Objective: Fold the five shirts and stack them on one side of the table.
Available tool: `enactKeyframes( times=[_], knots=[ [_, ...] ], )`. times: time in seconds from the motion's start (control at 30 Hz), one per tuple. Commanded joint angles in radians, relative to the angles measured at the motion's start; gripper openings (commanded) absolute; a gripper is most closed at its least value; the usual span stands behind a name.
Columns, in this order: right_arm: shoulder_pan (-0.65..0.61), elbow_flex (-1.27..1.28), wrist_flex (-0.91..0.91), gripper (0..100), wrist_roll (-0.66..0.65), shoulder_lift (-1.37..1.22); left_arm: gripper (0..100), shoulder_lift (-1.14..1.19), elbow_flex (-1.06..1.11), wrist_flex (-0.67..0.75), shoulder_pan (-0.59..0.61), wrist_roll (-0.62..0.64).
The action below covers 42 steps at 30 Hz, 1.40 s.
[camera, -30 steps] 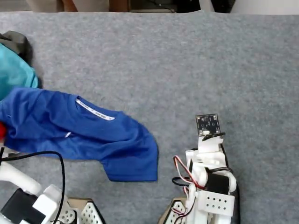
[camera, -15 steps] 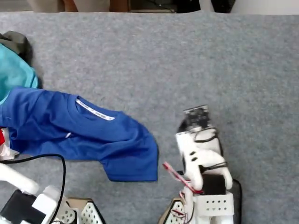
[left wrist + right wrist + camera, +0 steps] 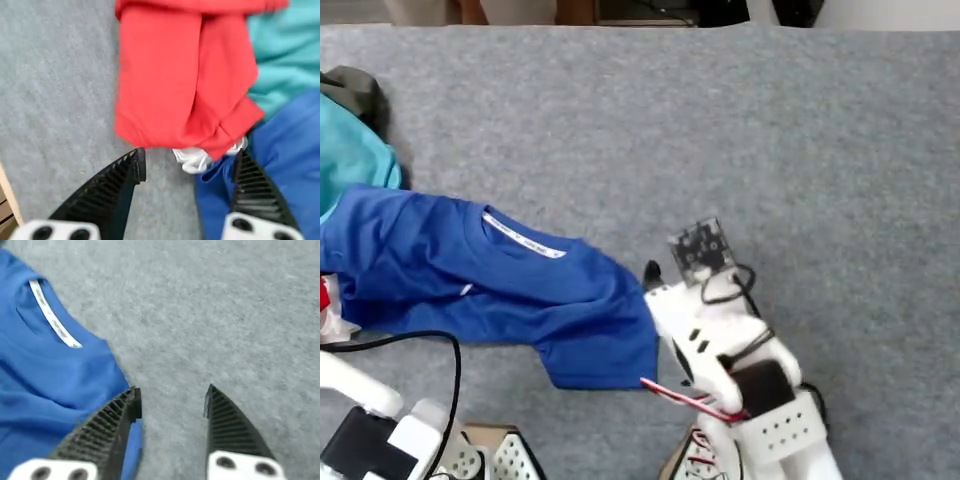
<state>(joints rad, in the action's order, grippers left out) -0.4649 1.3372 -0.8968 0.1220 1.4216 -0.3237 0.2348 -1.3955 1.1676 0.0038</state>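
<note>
The piece to work on is the rumpled royal-blue cotton T-shirt (image 3: 500, 290). It lies unfolded on the grey felt-covered bench (image 3: 770, 130) with its white-taped collar (image 3: 525, 238) facing up. Take that blue shirt as your marker.

At its edge on the right arm's side hovers your right hand (image 3: 172, 397), fingers apart and holding nothing. One finger sits over the shirt's hem, the other over bare felt just beside it.

At the shirt's opposite end your left hand (image 3: 190, 162) is also spread wide and empty. It straddles a scrap of white cloth (image 3: 200, 159) and the corner of a red shirt (image 3: 180, 75) that touches the blue one. A teal shirt (image 3: 350, 160) lies against that same end, with a dark olive garment (image 3: 355, 90) beyond it.

Expect the blue shirt to be light, soft and limp. It will likely sag from any pinch and drag on the felt rather than slide. You would do best to take hold at an edge, such as a hem corner or shoulder seam, and not in the bunched middle. Use one hand at each end so you can stretch it flat first. Watch that your left hand does not gather the red or white cloth along with it.
</note>
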Motion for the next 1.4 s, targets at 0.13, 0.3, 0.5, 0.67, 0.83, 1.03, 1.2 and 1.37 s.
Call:
enactKeyframes(
  times=[0.13,0.3,0.5,0.67,0.83,1.03,1.2,1.37],
  knots=[
    [-0.139,-0.455,-0.031,22.4,0.101,-0.595,28,-0.03,0.006,-0.014,-0.011,-0.161],
    [-0.219,-0.763,-0.109,22.4,0.199,-0.984,28,-0.03,0.006,-0.014,0.025,-0.189],
    [-0.259,-1.04,-0.11,22.4,0.299,-1.466,28,-0.03,0.006,-0.009,0.109,-0.252],
    [-0.271,-1.277,-0.149,22.1,0.313,-1.791,28,-0.03,0.006,-0.008,0.126,-0.331],
    [-0.285,-1.468,-0.322,20.3,0.308,-1.962,28,-0.03,-0.002,-0.008,0.126,-0.37],
    [-0.271,-1.623,-0.456,1.7,0.305,-2.037,28,-0.03,0.003,-0.008,0.124,-0.368],
    [-0.234,-1.712,-0.611,0.5,0.305,-2.012,28,-0.03,-0.002,-0.008,0.126,-0.368],
    [-0.061,-1.782,-0.747,0.4,0.273,-1.899,28,-0.024,0.008,-0.008,0.143,-0.368]
  ],
)
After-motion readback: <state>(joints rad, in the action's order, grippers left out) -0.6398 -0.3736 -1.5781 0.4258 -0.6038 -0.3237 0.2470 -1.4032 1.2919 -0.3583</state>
